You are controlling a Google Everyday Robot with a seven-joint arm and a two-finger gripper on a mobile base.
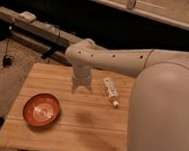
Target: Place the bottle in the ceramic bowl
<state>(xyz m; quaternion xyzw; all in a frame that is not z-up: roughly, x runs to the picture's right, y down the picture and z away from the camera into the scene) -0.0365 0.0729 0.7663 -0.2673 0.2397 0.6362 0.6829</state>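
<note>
The bottle is small, slim and white. It lies on its side on the wooden table, right of centre, with its narrow cap end towards the front. The ceramic bowl is shallow and orange-red, stands at the table's front left, and holds nothing. My gripper points down over the middle of the table's back half, just left of the bottle and up-right of the bowl. It is open and holds nothing.
My white arm reaches in from the right, and its bulky body covers the table's right side. Behind the table are a low dark shelf with a small white object and cables on the carpet at left.
</note>
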